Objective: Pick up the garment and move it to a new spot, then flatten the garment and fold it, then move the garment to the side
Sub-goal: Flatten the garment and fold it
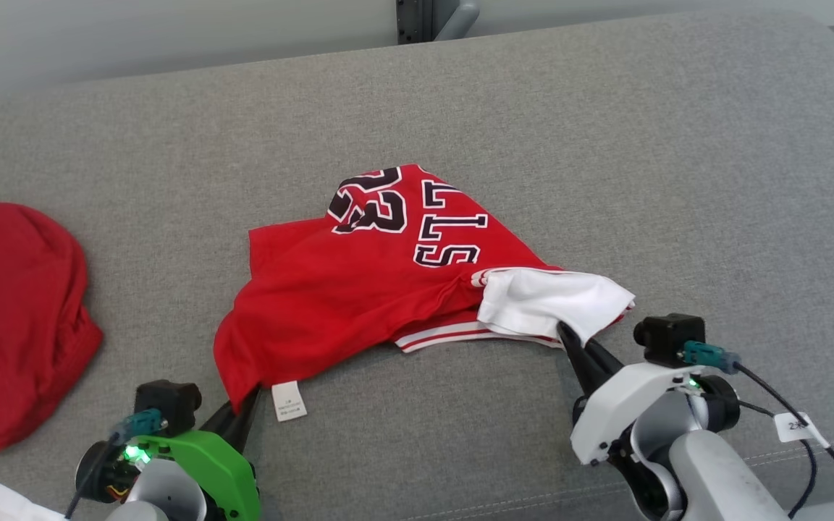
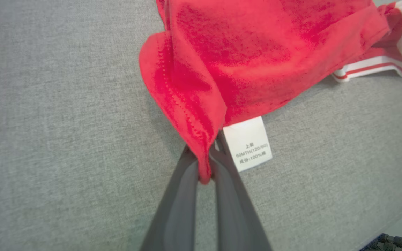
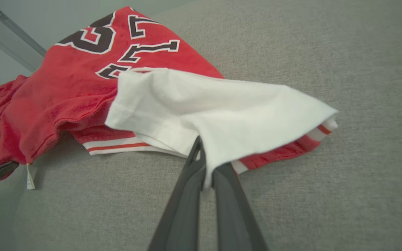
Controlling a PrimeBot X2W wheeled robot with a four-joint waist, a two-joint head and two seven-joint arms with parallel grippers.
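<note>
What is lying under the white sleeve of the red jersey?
Under the white sleeve a red-and-white striped hem shows, resting on the grey surface. The right tool pinches the sleeve's edge. What lies deeper is covered.

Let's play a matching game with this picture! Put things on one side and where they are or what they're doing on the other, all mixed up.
Things:
1. left claw
2. right claw
3. white label
4. second red cloth

Where or what:
A. lies by itself at the far left of the grey surface
B. shut on the white sleeve of the red jersey
C. shut on a red corner of the jersey
D. hangs from the jersey's edge, right beside the left claw

Pairs: 1-C, 2-B, 3-D, 4-A
</note>
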